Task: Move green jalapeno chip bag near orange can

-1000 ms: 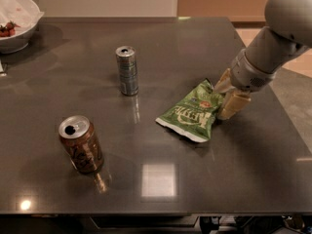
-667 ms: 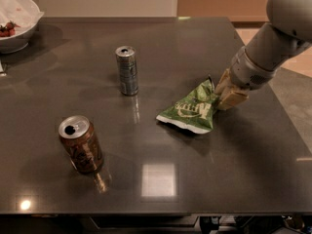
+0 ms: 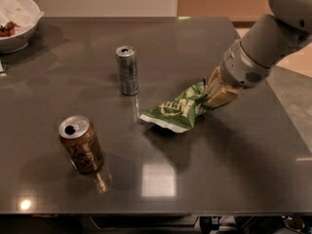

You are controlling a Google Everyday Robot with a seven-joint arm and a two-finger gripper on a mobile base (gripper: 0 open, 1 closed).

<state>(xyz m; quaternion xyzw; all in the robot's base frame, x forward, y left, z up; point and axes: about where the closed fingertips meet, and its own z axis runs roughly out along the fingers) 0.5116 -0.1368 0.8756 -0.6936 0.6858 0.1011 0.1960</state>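
The green jalapeno chip bag (image 3: 176,108) is a crinkled green foil bag with white lettering. It hangs tilted just above the dark table, right of centre. My gripper (image 3: 214,92) is shut on the bag's right end and holds it up. The orange can (image 3: 81,144) stands upright at the front left of the table, well to the left of the bag. Its silver top shows a pull-tab hole.
A slim silver-grey can (image 3: 127,70) stands upright behind and left of the bag. A white bowl (image 3: 17,21) with red food sits at the far left corner. The table's right edge (image 3: 280,106) runs under my arm.
My gripper has lifted the chip bag off the table and carried it a little to the left. Both cans have stayed in place.
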